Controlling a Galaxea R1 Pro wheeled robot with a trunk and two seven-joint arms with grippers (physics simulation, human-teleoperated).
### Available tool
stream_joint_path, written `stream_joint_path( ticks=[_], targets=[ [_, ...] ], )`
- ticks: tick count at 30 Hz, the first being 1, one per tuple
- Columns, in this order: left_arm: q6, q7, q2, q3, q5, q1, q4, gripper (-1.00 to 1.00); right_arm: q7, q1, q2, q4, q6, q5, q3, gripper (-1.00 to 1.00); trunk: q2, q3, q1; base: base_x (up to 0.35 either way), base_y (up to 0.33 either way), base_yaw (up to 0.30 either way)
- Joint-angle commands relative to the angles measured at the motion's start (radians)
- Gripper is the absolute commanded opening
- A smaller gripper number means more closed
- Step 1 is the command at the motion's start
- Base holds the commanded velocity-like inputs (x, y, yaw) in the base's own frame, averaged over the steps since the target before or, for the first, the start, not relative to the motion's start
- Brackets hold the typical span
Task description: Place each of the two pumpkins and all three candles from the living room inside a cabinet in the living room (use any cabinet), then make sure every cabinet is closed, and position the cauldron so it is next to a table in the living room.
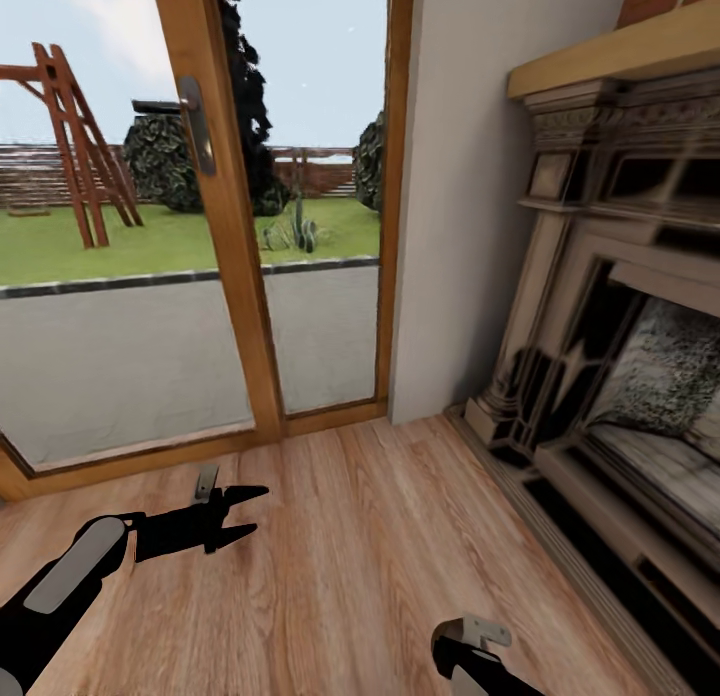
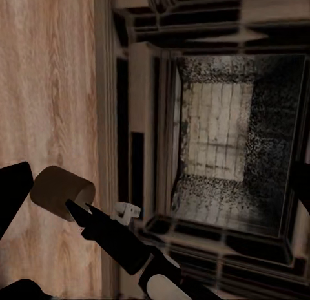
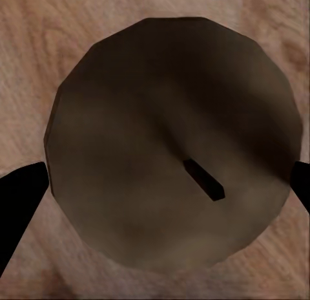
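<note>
My right end effector (image 3: 169, 177) straddles candle (image 3: 171, 141), fingers either side, grip not confirmed; wick end faces cam. Left end effector (image 1: 238, 514) open, empty, farther off.

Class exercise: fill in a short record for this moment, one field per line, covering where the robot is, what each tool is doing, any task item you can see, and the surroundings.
Location: wooden floor by a glass door and a fireplace
Left tool: open, holding nothing, above the floor
Right tool: fingers on either side of a candle, shut on it
Task item seen: one dull brown candle with a dark wick, flat end facing the right wrist camera
Outdoors: lawn and a wooden frame beyond the glass
</note>
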State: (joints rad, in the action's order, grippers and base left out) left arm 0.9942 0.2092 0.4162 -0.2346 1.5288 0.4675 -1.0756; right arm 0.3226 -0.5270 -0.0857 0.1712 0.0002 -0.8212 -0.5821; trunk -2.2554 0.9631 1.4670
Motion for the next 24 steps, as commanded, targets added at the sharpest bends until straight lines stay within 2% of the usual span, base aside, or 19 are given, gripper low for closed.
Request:
stream_joint_path(
  ticks=[1, 24],
  targets=[
    [0.0, 0.01, 0.001, -0.002, -0.009, 0.0, 0.0, 1.0, 0.004, -0.001, 0.0, 0.001, 0.0, -0.009, -0.009, -1.0, 0.007, -0.002, -0.005, -0.315, 0.0, -0.263],
    [-0.001, 0.01, 0.001, -0.002, -0.009, 0.0, 0.0, 1.0, 0.004, -0.001, 0.001, 0.001, 0.001, -0.009, -0.009, -1.0, 0.168, -0.074, -0.093, -0.324, 0.0, -0.265]
  ],
)
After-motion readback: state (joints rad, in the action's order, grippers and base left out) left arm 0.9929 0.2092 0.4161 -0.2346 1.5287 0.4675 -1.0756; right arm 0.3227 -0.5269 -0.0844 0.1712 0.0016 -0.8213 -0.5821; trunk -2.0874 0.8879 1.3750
